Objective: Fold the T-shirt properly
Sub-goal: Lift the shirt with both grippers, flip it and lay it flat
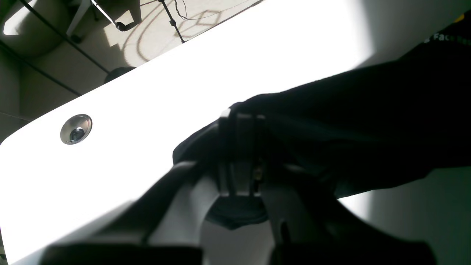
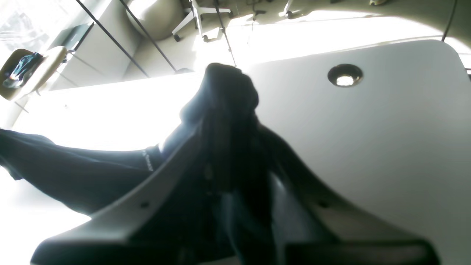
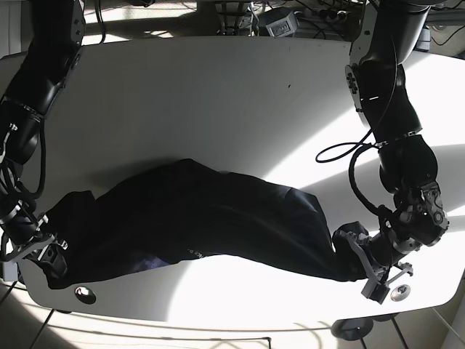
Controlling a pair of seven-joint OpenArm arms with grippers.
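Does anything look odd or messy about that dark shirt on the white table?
Yes. The T-shirt is not flat: it is stretched into a long wrinkled band across the table, bunched where the left pincer and the right pincer each clamp an end. Nothing looks torn or spilled.

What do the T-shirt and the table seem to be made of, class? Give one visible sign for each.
T-shirt: soft dark knit fabric, probably cotton; it sags and creases between the grippers. Table: smooth white top, likely laminate, matte; sunlight spreads evenly without sharp reflections.
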